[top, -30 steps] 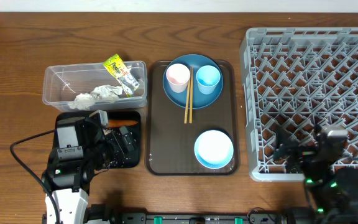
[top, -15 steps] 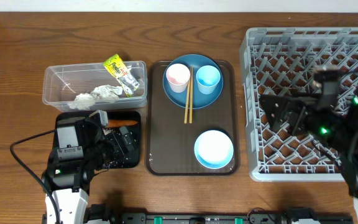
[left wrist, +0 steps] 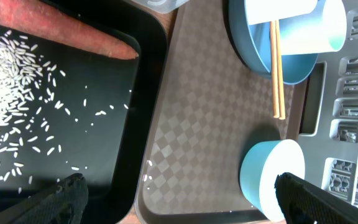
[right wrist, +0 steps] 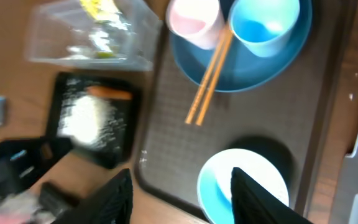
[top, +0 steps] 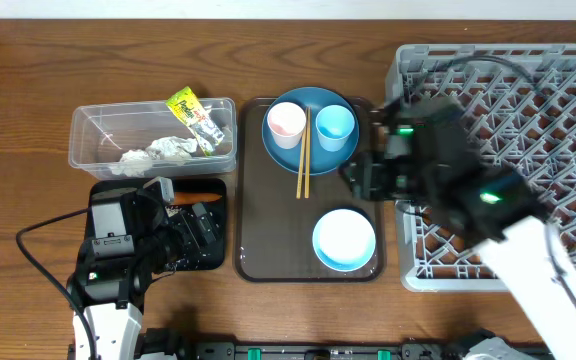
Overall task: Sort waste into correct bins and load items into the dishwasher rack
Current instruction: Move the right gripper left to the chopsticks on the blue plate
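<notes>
Both empty, left open, right half-closed: left claw (left wrist: 179,199) over the black tray (left wrist: 149,74), right claw (right wrist: 180,186) near the white bowl (right wrist: 219,180); I straddle one rim squarely.

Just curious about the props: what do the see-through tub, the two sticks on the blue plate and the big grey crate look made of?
The tub looks like clear glossy plastic: its walls are see-through. The sticks look like pale matte wood or bamboo, by their colour. The crate seems moulded grey plastic, given its even lattice.
</notes>
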